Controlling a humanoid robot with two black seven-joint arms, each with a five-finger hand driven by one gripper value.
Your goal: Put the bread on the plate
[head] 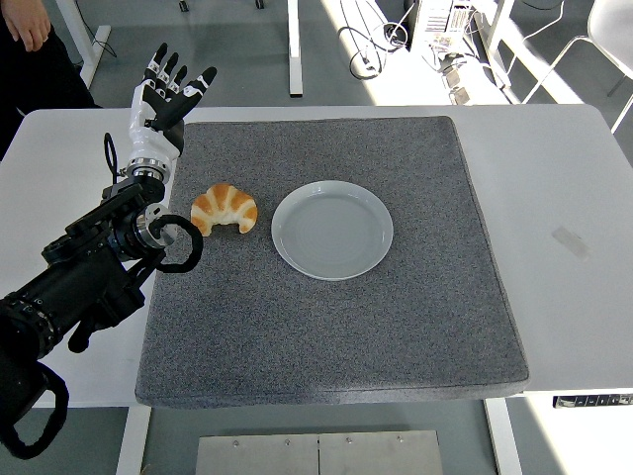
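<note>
**Waiting to be lifted: bread not yet grasped**

Lying on the grey mat (326,336), the bread (225,209), a croissant, is seen just left of the plate (332,230), close to its rim but apart from it. Nothing is carried by the plate. The task is therefore judged to be at its start: the bread has yet to be grasped, raised, carried the short way right and set down.

The left robot hand (166,94) is held above the far left corner of the mat, beyond the bread and clear of it. Its fingers are spread wide and pointed away from the robot; nothing is held or touched. No right arm is shown. A person's hand (27,24) is visible at the top left, beyond the table (554,178).
</note>
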